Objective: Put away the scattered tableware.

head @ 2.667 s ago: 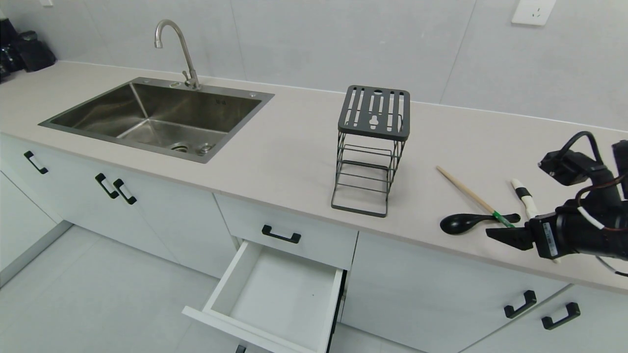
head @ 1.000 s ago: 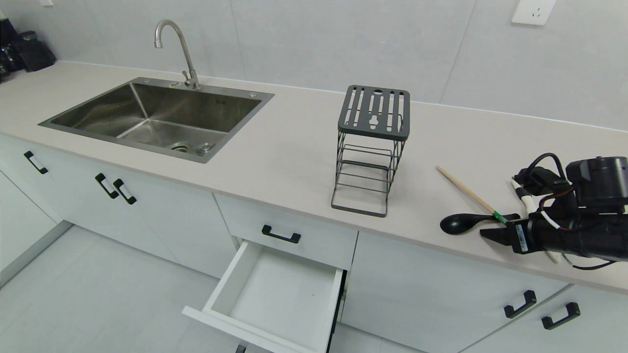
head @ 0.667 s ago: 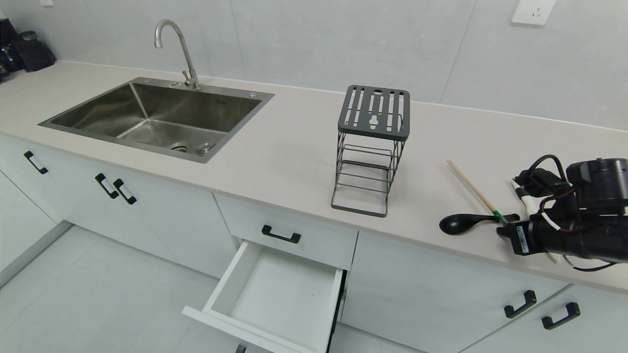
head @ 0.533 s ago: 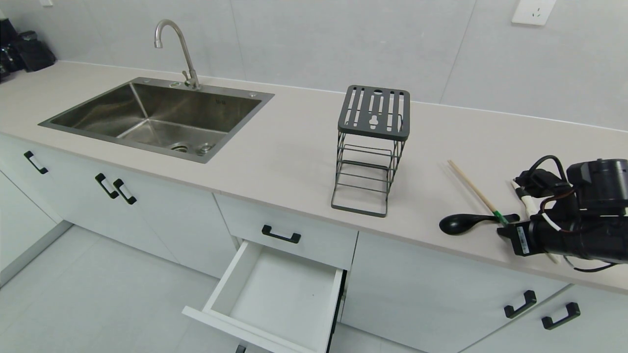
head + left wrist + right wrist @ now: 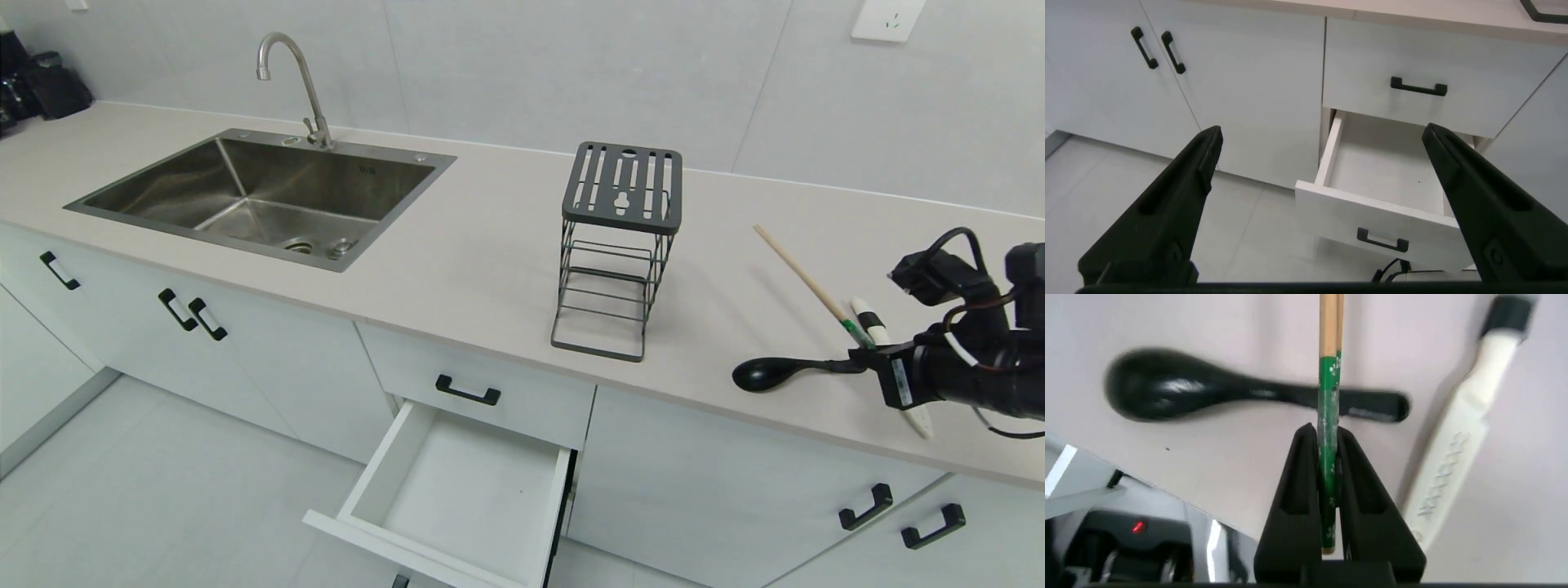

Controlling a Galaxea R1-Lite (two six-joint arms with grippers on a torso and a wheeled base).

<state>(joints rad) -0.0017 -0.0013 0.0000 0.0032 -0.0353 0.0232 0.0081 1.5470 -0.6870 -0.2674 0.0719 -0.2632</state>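
A pair of wooden chopsticks (image 5: 804, 273) with a green end is held off the counter, slanting up and away, with my right gripper (image 5: 864, 358) shut on that green end. The right wrist view shows the chopsticks (image 5: 1328, 343) pinched between the shut right gripper (image 5: 1327, 445). Just below them on the counter lie a black spoon (image 5: 767, 372) (image 5: 1200, 384) and a white knife (image 5: 873, 328) (image 5: 1458, 457) with a black band. My left gripper (image 5: 1323, 135) hangs open and holds nothing, in front of the open white drawer (image 5: 1388, 175) (image 5: 465, 490).
A black wire rack (image 5: 618, 245) stands mid-counter, left of the utensils. A steel sink (image 5: 261, 196) with a faucet (image 5: 294, 82) is at the far left. Closed cabinet doors with black handles (image 5: 902, 510) line the front below the counter edge.
My right gripper came down, shut on the chopsticks' green end and lifted them off the counter, their far tip swinging up and back. The spoon and knife stayed put.
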